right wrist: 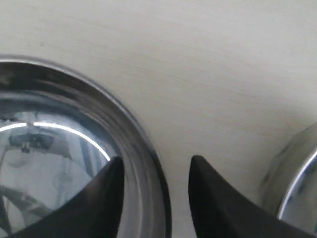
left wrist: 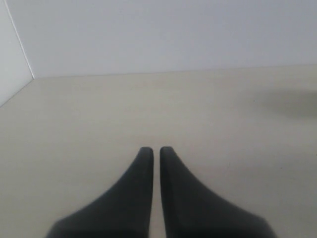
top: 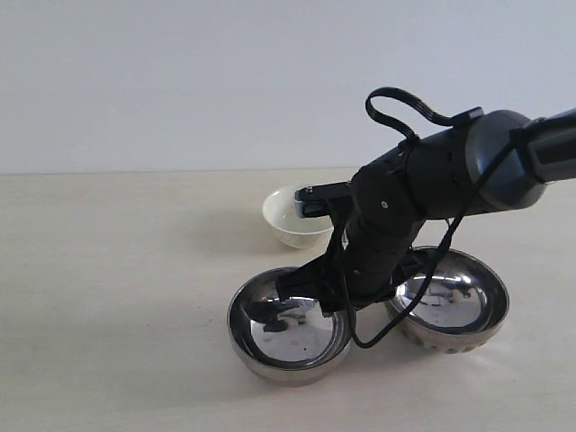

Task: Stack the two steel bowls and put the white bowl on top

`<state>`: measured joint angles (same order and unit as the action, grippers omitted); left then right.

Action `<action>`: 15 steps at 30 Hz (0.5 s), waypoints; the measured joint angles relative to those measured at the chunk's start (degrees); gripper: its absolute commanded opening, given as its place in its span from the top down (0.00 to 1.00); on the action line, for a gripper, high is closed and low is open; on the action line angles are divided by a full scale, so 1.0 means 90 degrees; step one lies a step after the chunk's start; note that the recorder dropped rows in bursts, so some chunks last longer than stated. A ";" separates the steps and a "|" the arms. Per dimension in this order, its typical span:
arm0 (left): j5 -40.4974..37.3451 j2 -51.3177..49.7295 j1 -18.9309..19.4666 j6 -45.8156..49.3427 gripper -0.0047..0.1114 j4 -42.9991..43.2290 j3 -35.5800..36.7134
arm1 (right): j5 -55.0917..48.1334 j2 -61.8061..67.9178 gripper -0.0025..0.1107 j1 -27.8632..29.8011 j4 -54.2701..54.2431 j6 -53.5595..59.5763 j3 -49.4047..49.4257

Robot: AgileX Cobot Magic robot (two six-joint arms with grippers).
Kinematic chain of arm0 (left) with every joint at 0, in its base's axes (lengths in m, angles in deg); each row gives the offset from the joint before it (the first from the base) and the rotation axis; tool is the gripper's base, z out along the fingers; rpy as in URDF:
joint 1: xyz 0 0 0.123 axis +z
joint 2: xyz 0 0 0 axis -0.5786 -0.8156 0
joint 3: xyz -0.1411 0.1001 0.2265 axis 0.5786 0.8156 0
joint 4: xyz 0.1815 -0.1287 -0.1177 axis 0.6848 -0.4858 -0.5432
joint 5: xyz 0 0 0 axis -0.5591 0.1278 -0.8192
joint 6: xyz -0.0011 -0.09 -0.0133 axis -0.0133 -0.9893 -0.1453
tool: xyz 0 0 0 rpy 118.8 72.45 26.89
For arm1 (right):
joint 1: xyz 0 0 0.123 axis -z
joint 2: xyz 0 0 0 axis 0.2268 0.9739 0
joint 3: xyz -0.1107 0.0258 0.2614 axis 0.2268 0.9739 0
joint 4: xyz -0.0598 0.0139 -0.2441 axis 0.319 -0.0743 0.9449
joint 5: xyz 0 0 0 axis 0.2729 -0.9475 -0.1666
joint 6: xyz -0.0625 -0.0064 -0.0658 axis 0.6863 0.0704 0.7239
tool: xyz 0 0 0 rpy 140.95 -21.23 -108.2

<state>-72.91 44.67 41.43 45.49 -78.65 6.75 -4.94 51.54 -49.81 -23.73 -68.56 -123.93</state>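
Two steel bowls stand side by side near the front of the table, the left steel bowl (top: 288, 346) and the right steel bowl (top: 459, 301). The white bowl (top: 290, 219) sits upright behind them, empty. My right gripper (top: 292, 286) reaches across to the left steel bowl's back-right rim. In the right wrist view this right gripper (right wrist: 156, 166) is open and straddles the left steel bowl's rim (right wrist: 148, 158), one finger inside and one outside. The right steel bowl (right wrist: 297, 183) shows at that view's edge. My left gripper (left wrist: 156, 148) is shut over bare table, holding nothing.
The cream table (top: 108, 297) spreads wide to the left of the bowls. A pale wall (top: 180, 81) rises behind the table's far edge. My right arm (top: 432, 180), with its looped cable, hangs over the gap between the two steel bowls.
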 measured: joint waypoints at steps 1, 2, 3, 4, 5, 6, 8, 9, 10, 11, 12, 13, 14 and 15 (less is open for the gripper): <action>0.0000 0.0000 0.0000 0.0000 0.92 0.0000 0.0000 | 0.0012 0.0000 0.65 0.0000 0.0029 0.0000 0.0000; 0.0000 0.0000 0.0000 0.0000 0.92 0.0000 0.0000 | 0.0032 0.0000 0.65 0.0000 0.0032 0.0000 0.0000; 0.0000 0.0000 0.0000 0.0000 0.92 0.0000 0.0000 | 0.0046 0.0000 0.65 0.0000 0.0048 0.0000 0.0000; 0.0000 0.0000 0.0000 0.0000 0.92 0.0000 0.0000 | 0.0071 0.0000 0.65 0.0000 0.0048 0.0000 0.0000; 0.0000 0.0000 0.0000 0.0000 0.92 0.0000 0.0000 | 0.0135 0.0000 0.65 0.0000 0.0048 0.0000 0.0000; 0.0000 0.0000 0.0000 0.0000 0.92 0.0000 0.0000 | 0.0190 -0.0011 0.65 0.0000 0.0048 0.0000 0.0000; 0.0000 0.0000 0.0000 0.0000 0.92 0.0000 0.0000 | 0.0280 -0.0053 0.65 0.0000 0.0048 0.0000 0.0000; 0.0000 0.0000 0.0000 0.0000 0.92 0.0000 0.0000 | 0.0315 -0.0084 0.65 0.0000 0.0058 0.0000 0.0000; 0.0000 0.0000 0.0000 0.0000 0.92 0.0000 0.0000 | 0.0346 -0.0116 0.65 0.0000 0.0072 0.0000 0.0000; 0.0000 0.0000 0.0000 0.0000 0.92 0.0000 0.0000 | 0.0359 -0.0169 0.65 0.0000 0.0130 0.0000 0.0000; 0.0000 0.0000 0.0000 0.0000 0.92 0.0000 0.0000 | 0.0372 -0.0208 0.65 0.0000 0.0179 0.0000 0.0000; 0.0000 0.0000 0.0000 0.0000 0.92 0.0000 0.0000 | 0.0372 -0.0252 0.65 0.0000 0.0228 0.0000 -0.0023; 0.0000 0.0000 0.0000 0.0000 0.92 0.0000 0.0000 | 0.0352 -0.0321 0.65 0.0000 0.0297 0.0000 -0.0049; 0.0000 0.0000 0.0000 0.0000 0.92 0.0000 0.0000 | 0.0340 -0.0374 0.65 0.0000 0.0345 0.0000 -0.0058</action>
<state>-72.91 44.67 41.43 45.49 -78.65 6.75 -1.88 48.18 -49.81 -20.62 -68.56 -124.45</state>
